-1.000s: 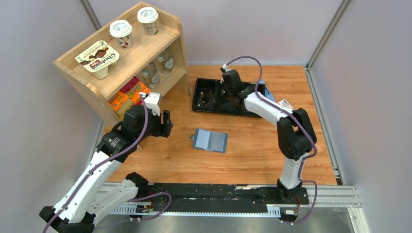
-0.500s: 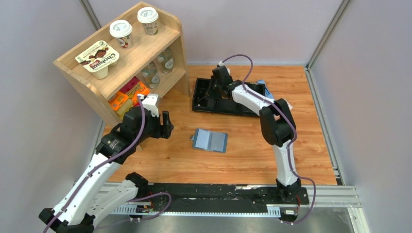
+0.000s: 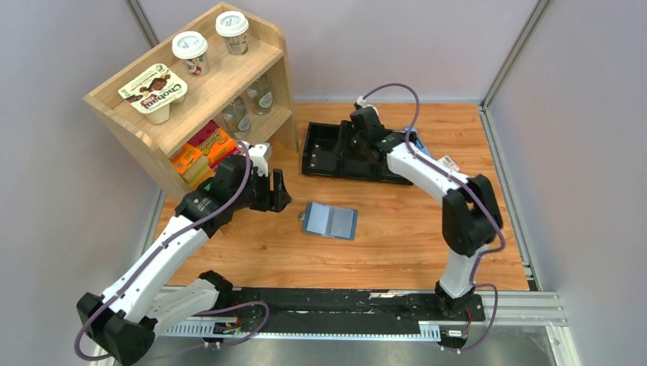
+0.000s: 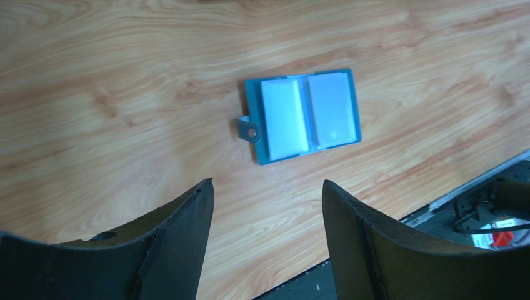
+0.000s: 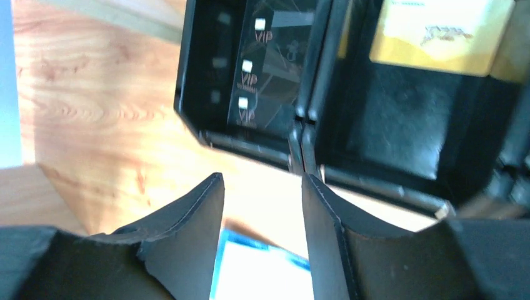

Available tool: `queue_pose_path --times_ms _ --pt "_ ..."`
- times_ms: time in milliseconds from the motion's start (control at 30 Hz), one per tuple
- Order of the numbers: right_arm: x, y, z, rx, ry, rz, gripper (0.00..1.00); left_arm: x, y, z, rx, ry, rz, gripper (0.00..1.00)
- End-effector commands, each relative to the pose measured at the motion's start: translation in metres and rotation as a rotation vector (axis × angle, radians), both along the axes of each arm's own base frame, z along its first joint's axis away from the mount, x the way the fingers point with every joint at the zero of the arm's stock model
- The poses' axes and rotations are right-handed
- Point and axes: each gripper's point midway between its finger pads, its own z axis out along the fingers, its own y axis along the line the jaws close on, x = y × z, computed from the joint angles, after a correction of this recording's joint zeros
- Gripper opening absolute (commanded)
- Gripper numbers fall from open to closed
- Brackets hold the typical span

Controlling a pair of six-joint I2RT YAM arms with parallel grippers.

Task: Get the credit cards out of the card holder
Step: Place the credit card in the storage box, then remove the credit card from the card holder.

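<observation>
The long black tray point(image 3: 328, 172) sits at the back of the wooden table point(image 3: 397, 236), with the right gripper point(image 5: 262, 178) over it, jaws parted and empty. Mid-table the teal card holder point(image 4: 303, 115) lies open and flat. The left gripper point(image 4: 265, 187) is near its left side, spread wide and holding nothing. Black cards point(image 5: 259, 69) lie in one tray compartment, a gold card point(image 5: 437, 31) in the next.

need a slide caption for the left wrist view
Open left gripper hovers over the wooden table, the unfolded card holder lying just ahead.
</observation>
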Motion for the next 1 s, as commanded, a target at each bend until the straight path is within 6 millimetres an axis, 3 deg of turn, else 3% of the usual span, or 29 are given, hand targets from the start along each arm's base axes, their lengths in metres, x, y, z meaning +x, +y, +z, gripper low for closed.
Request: queue_pose_path --times_ms 0,67,233,400,600,767,967 --pt "-0.038 -0.01 0.021 0.043 -0.063 0.078 0.53 0.012 -0.036 0.003 -0.131 0.041 -0.063 0.7" --pt "-0.062 -0.022 -0.003 0.028 -0.018 0.09 0.54 0.016 -0.047 -0.002 -0.156 0.07 -0.085 0.7" --pt "-0.108 -0.037 -0.026 0.06 0.028 0.119 0.54 0.025 -0.07 -0.012 -0.168 0.104 -0.13 0.7" --pt "-0.138 -0.04 -0.055 0.083 0.087 0.138 0.48 0.032 -0.094 -0.047 -0.124 0.172 -0.165 0.58" --pt "-0.151 -0.029 -0.067 0.118 0.117 0.182 0.43 0.035 -0.112 -0.096 -0.044 0.243 -0.191 0.52" --pt "-0.152 -0.022 -0.072 0.128 0.136 0.216 0.4 0.032 -0.107 -0.134 0.024 0.313 -0.17 0.49" --pt "-0.155 -0.014 -0.085 0.135 0.178 0.246 0.4 0.018 -0.101 -0.161 0.044 0.405 -0.138 0.44"
